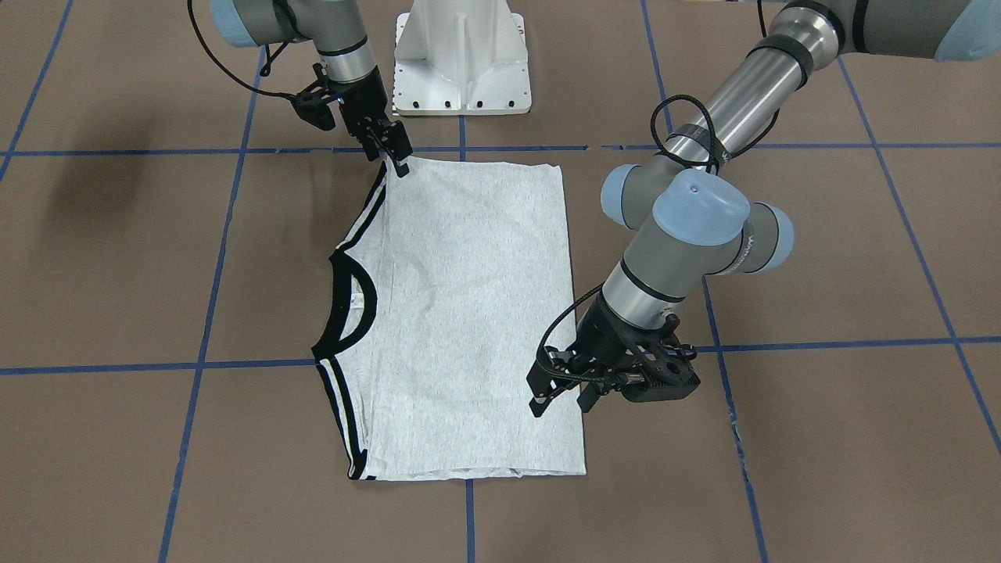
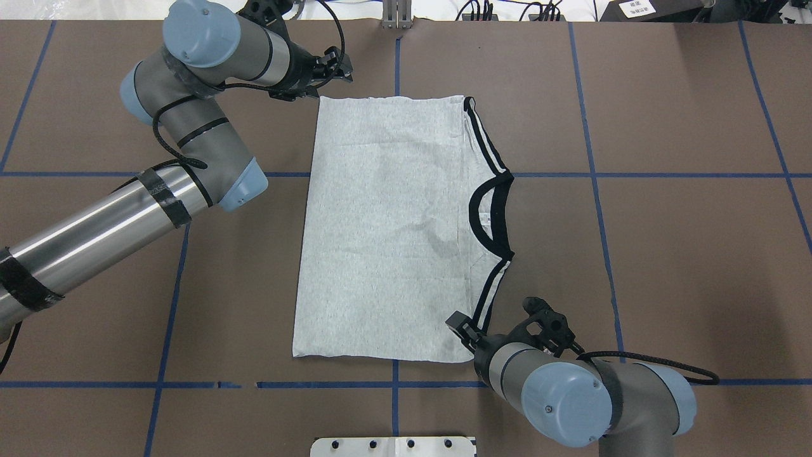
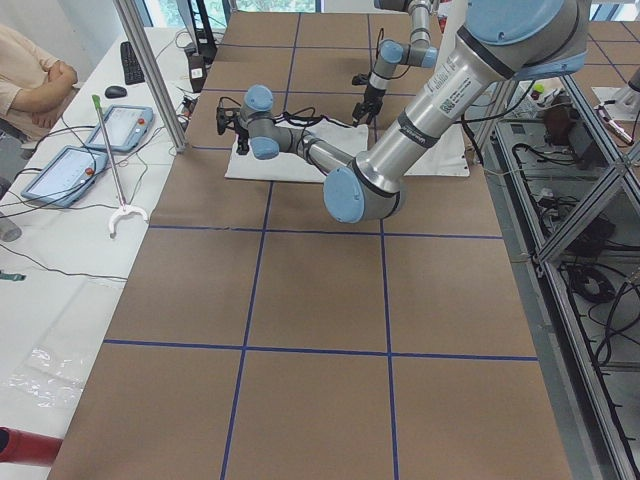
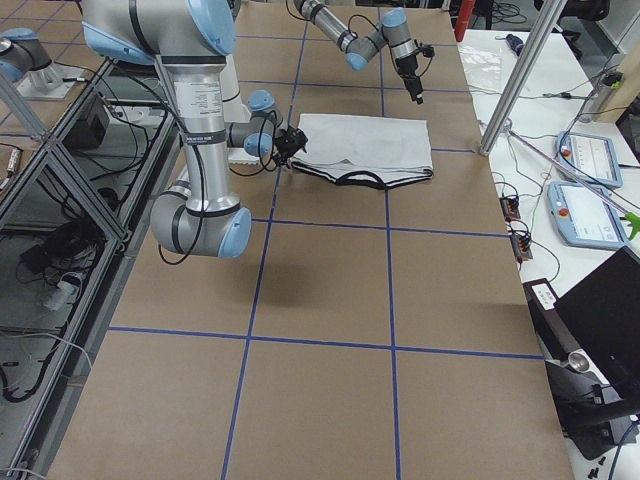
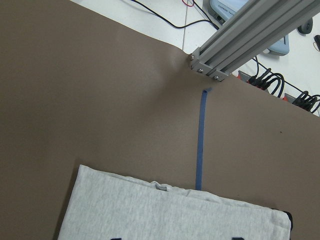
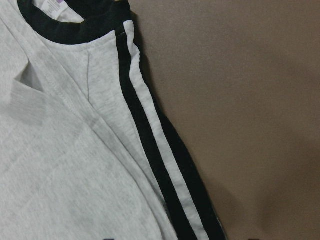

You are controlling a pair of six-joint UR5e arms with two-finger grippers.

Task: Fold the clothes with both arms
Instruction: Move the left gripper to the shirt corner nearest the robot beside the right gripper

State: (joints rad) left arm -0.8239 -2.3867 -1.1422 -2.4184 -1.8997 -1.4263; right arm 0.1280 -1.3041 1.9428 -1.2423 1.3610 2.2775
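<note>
1. Front-facing: brown table [image 1: 117, 258] with a blue tape grid. The T-shirt [image 1: 469, 313] lies folded flat mid-table, away from every edge. The left gripper [image 1: 560, 405] hovers at its hem side, jaws apart.
2. Overhead: the right gripper [image 2: 462, 328] sits at the striped shoulder corner; I cannot tell whether it is closed.
3. Left side: a white bench [image 3: 60, 250] borders the operators' edge.

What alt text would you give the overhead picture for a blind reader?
A grey, black-trimmed T-shirt lies flat on a brown table gridded with blue tape. The robot's left tool and right tool are at diagonally opposite corners of it.
</note>
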